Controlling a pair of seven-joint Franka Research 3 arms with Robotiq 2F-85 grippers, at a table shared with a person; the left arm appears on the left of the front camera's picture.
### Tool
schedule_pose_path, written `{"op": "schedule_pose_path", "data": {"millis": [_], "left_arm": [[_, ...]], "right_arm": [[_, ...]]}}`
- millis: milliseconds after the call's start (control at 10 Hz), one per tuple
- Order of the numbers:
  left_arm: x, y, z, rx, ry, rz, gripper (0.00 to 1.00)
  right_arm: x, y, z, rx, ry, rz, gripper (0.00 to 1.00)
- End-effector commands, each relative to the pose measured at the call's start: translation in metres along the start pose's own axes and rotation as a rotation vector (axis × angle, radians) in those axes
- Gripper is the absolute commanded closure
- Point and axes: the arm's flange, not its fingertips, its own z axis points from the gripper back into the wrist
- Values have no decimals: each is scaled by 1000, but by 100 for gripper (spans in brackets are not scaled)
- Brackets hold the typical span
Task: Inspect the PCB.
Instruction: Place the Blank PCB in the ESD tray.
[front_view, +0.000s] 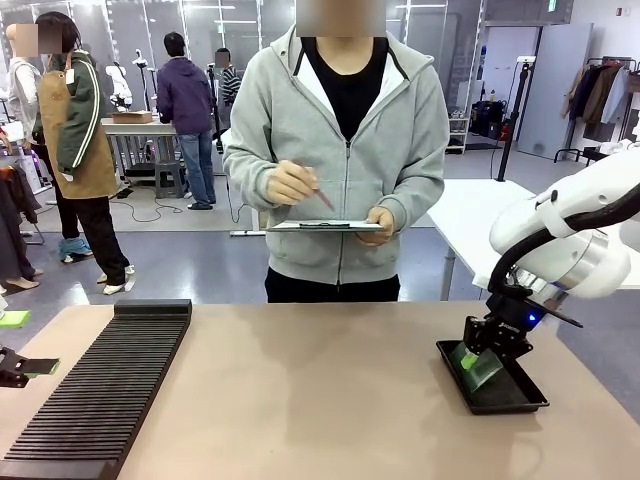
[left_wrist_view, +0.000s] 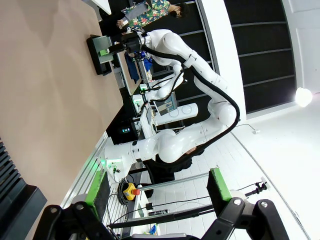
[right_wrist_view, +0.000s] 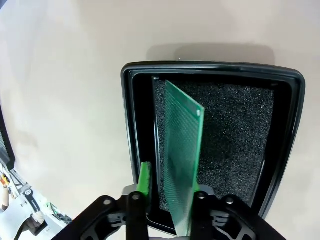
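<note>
The green PCB stands on edge, tilted, inside the black foam-lined tray. It sits between the fingers of my right gripper. The left green pad stands clear of the board, so the jaws are open; the board leans toward the other finger. In the front view the right gripper hangs low over the tray at the table's right, with the PCB under it. My left gripper rests at the far left edge, and its green fingers stand wide open with nothing between them.
A long black slotted rack lies along the table's left side. Across the table a person in a grey hoodie holds a white clipboard and writes with a pen. The tan tabletop between rack and tray is bare.
</note>
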Motion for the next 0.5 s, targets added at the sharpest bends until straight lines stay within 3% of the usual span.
{"op": "schedule_pose_path", "data": {"millis": [0, 100, 200, 300, 400], "left_arm": [[1, -1, 0, 3, -2, -3, 0], [1, -1, 0, 3, -2, -3, 0], [1, -1, 0, 3, -2, -3, 0], [1, -1, 0, 3, -2, -3, 0], [1, -1, 0, 3, -2, -3, 0]], "right_arm": [[-18, 17, 1, -63, -43, -52, 33], [-22, 24, 4, -105, -46, -59, 16], [-24, 28, 6, -123, -54, -68, 7], [-26, 33, 9, -156, -59, -82, 29], [-27, 36, 13, -178, -74, -91, 0]]}}
